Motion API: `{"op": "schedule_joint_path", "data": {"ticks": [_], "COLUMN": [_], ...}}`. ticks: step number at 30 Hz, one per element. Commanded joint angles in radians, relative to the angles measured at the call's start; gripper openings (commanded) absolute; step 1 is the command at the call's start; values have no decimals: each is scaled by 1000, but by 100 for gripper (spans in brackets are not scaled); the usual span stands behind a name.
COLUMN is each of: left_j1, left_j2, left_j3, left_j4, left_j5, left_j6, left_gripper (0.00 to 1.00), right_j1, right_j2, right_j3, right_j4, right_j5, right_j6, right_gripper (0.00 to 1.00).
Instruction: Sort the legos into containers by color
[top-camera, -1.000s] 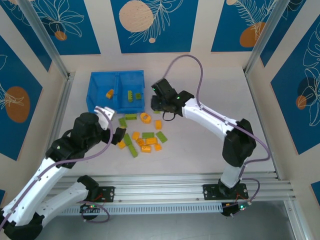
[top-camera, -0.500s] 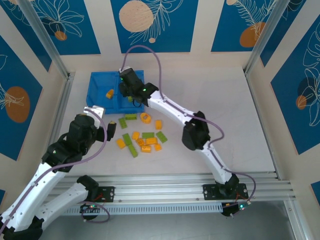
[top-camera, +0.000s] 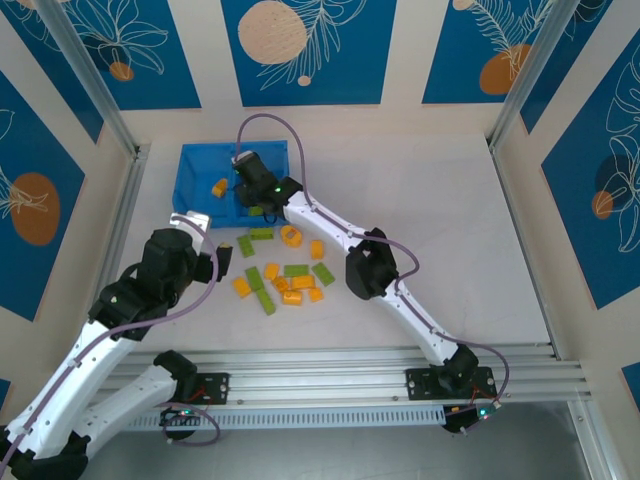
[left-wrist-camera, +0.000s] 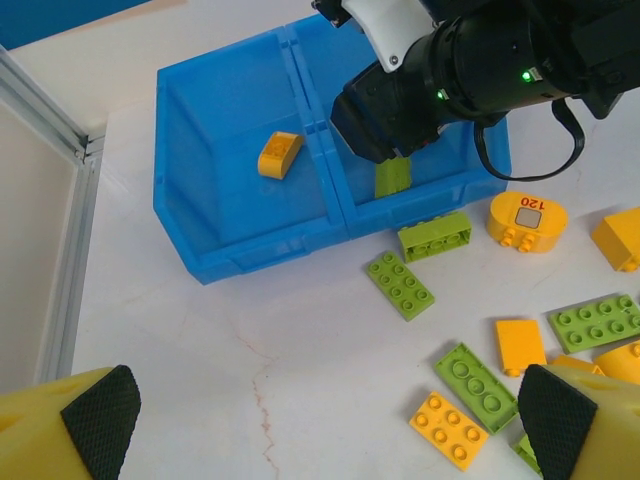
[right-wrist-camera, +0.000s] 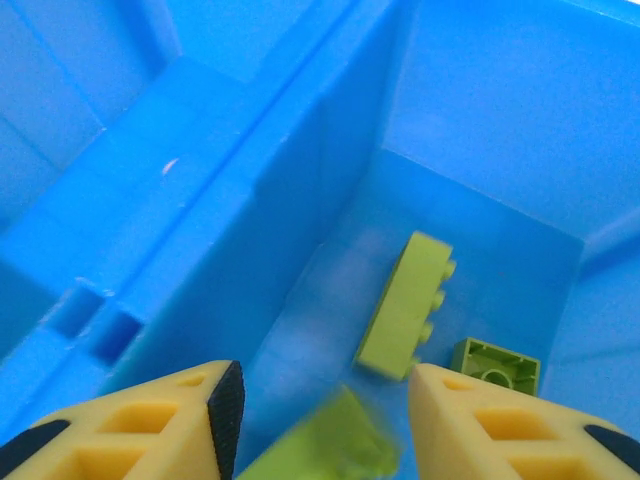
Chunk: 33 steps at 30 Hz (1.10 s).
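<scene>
Standing by the rig: closest to me, well in front of the blue bin (left-wrist-camera: 250, 250), the left gripper (left-wrist-camera: 330, 420) hangs wide open over the table (left-wrist-camera: 180, 330) with nothing in it. To the right of it is the scatter of loose legos (top-camera: 296, 271), orange-yellow and lime mixed together. A rounded orange-yellow piece (left-wrist-camera: 527, 218) with a "120" label lies near the bin's front right corner, and one lime brick (left-wrist-camera: 435, 236) lies just beside the front wall.

The bin's left compartment holds a single orange-yellow brick (left-wrist-camera: 280, 154). The right gripper (right-wrist-camera: 322, 395) is over the right compartment, just past the divider (right-wrist-camera: 260, 230). Its jaws are parted, and a blurry lime brick (right-wrist-camera: 320, 450) sits in the gap, looking let go rather than pinched. On the floor of that compartment there's a long lime brick (right-wrist-camera: 405, 305) and a smaller lime one (right-wrist-camera: 495, 367) near it.
</scene>
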<state>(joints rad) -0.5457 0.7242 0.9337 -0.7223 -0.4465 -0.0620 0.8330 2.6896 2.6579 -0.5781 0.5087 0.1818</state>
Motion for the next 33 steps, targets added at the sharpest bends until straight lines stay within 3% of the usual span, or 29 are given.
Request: {"op": "schedule_joint_path", "data": {"ticks": [1,4,8,12,17,22,26,33], "left_j1": [15,13,14,14,13,15,22,56], "left_j2": [8,32,86,204,382,565,675,798], "left_j3": [-1,15,37,49,13,-5,-24,-54], "left_j4": [-12,-31,-61,-142,-120,-82,-34,64], "left_j5": [-24,-33,34,71,212,209,199,222], "left_j6": [-26,-72,-272,-611,-843,-900,-911,-898], "left_gripper": [100,100,100,100,100,99,82,70], "right_j1": [11,8,-1,-32,-84,-110,-114,-139], "right_j2": [-137,-223,-399,-659,-955,-1169,-1290,-1364], "right_j3": [33,-16,-122,-384,-741,-1019,-1165,-1247], "right_j4": [-30,-51,-141,-171,-155,-143,-137,-135], "right_j5": [-7,-14,-68,-309,-557,-689,-693,-668], "right_j6": [1,9,50,70,131,182,228,277], "right_gripper": [49,49,50,57,69,76,77,78]}}
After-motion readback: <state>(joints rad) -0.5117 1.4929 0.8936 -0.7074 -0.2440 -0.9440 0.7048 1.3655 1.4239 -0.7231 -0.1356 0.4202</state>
